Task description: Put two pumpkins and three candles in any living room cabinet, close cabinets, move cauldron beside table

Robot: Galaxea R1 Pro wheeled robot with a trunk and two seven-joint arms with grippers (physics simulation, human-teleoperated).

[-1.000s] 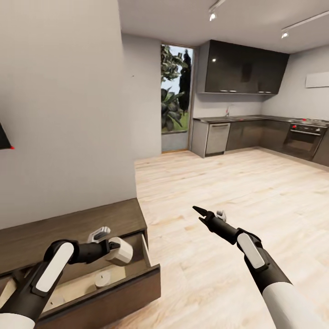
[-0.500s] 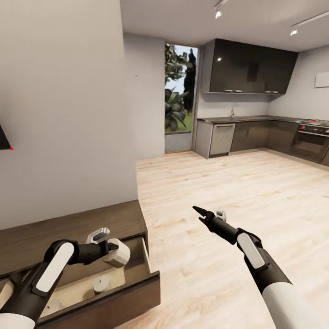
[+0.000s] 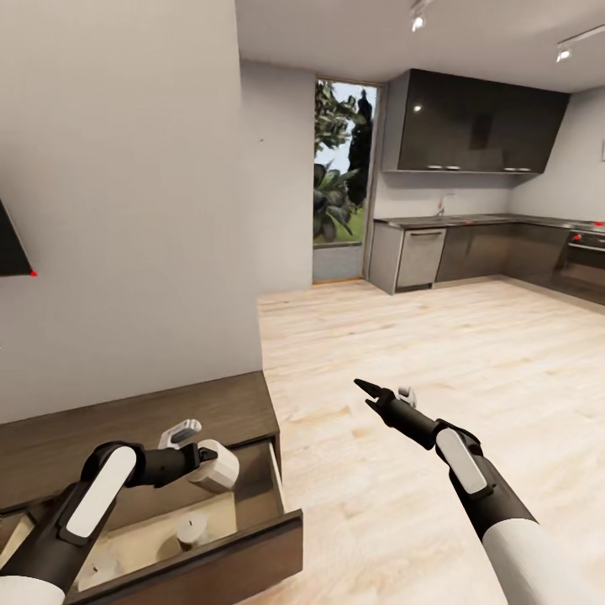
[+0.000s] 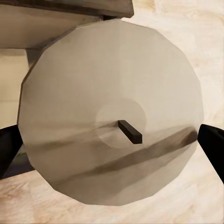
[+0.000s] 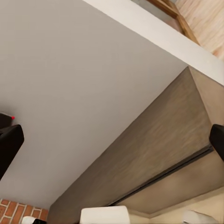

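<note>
My left gripper [image 3: 215,460] is shut on a pale squat candle [image 3: 220,470] and holds it above the open drawer [image 3: 252,496] of the dark-brown cabinet [image 3: 126,424]. In the left wrist view the candle's [image 4: 112,116] top with its dark wick sits between the two black fingers [image 4: 8,148]. A second candle [image 3: 192,530] stands on the drawer's beige floor, and a third pale one [image 3: 91,571] shows partly behind my left arm. My right gripper [image 3: 368,393] hangs open over the wooden floor, right of the cabinet. The pumpkins, cauldron and table are out of view.
A grey wall [image 3: 126,210] rises behind the cabinet, with a dark screen corner [image 3: 13,248] at the left edge. Pale wood floor [image 3: 437,344] stretches to a kitchen with dark cupboards [image 3: 479,122] and a glass door [image 3: 340,181].
The whole view has shifted, so the camera has turned; the kitchen and wall slid to the right. Both arms keep their pose, the candle still held over the drawer.
</note>
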